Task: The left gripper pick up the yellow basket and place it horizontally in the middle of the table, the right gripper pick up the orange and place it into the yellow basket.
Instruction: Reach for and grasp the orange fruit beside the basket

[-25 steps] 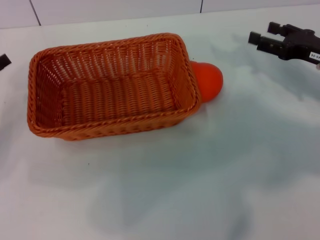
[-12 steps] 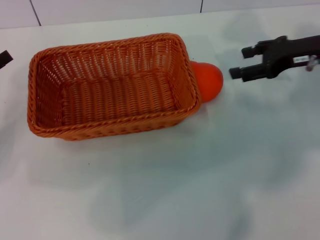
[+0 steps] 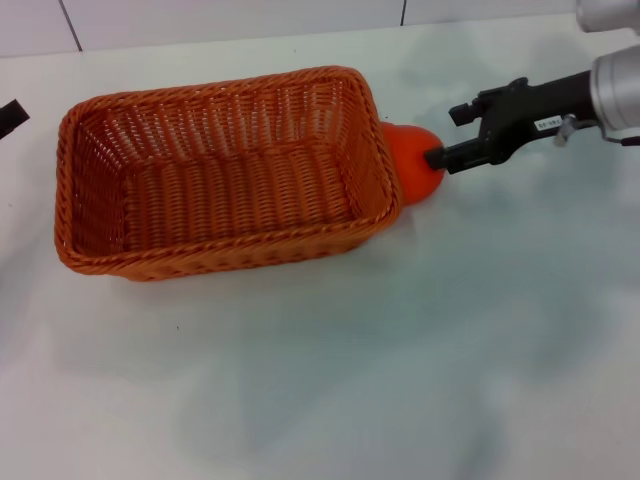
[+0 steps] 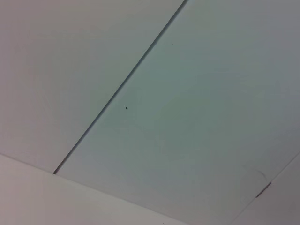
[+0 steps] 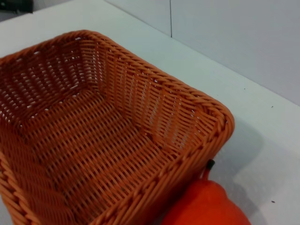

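The yellow basket (image 3: 220, 252), an orange-brown wicker one, lies lengthwise on the white table (image 3: 420, 340), left of the middle, and is empty. The orange (image 3: 410, 160) rests on the table against the basket's right end, half hidden by its rim. My right gripper (image 3: 448, 135) reaches in from the right, open, with its fingers at the orange's right side; the nearer fingertip (image 3: 436, 158) is at its skin. The right wrist view shows the basket (image 5: 187, 93) and the orange (image 5: 206, 206) beside it. My left gripper (image 3: 10, 117) is a black tip at the far left edge, away from the basket.
A white panelled wall (image 3: 230, 20) runs along the table's far edge. The left wrist view shows only wall panels (image 4: 187, 117) and a strip of the tabletop. Bare tabletop lies in front of the basket and to the right.
My right gripper has moved left and slightly down, from the far right to the orange's right side. The basket, the orange and the left gripper have stayed put.
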Tool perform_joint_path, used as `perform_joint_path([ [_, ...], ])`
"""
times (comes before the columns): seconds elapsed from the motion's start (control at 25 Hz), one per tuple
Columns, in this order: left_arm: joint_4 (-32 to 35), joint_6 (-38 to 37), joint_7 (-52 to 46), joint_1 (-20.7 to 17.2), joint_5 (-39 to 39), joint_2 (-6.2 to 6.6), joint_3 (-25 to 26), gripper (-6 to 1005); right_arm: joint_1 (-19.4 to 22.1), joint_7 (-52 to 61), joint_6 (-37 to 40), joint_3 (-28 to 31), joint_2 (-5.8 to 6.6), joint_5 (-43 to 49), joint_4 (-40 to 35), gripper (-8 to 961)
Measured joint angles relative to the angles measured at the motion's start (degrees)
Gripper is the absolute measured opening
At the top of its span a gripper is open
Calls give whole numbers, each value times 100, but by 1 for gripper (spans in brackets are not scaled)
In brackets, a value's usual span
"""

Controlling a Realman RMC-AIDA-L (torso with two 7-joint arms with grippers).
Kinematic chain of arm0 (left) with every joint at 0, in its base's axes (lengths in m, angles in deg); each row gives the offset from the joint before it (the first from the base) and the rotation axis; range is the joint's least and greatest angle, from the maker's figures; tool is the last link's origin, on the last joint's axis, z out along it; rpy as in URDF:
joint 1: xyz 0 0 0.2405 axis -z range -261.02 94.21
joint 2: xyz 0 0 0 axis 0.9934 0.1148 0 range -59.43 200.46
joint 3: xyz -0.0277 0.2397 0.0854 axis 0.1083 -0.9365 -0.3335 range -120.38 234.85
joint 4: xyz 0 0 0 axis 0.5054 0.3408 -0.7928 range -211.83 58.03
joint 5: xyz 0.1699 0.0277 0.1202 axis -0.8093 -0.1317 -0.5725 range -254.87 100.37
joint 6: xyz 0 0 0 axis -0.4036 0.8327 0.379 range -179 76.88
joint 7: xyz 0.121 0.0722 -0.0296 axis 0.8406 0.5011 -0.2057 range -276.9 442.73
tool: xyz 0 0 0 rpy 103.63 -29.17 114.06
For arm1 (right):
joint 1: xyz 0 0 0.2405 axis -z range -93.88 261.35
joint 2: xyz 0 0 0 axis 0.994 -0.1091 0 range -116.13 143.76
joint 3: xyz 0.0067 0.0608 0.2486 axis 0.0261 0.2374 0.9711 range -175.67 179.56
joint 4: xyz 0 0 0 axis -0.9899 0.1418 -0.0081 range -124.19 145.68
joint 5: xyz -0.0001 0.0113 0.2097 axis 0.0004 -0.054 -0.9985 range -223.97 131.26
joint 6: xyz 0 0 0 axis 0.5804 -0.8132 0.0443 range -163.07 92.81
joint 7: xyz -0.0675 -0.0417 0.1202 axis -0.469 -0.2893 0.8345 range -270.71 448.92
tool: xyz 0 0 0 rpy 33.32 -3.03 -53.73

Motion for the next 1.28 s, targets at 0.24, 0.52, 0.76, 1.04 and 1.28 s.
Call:
perform_joint_path([
  [0.24,-2,-61,51,18,87,-22,-3,601,-156,86,-221,-164,-70,103,66,826],
  [0.52,-74,-73,44,23,139,-19,29,599,-225,253,-595,-552,-101,115,243,820],
  [0.76,-226,-75,49,47,152,17,32,599,-441,238,-694,-668,-99,350,700,709],
  [1.04,-228,-75,51,74,162,-1,19,600,-439,209,-661,-631,-127,375,690,566],
  [1.28,-243,-74,53,76,162,-8,9,598,-372,176,-740,-571,-135,344,670,378],
])
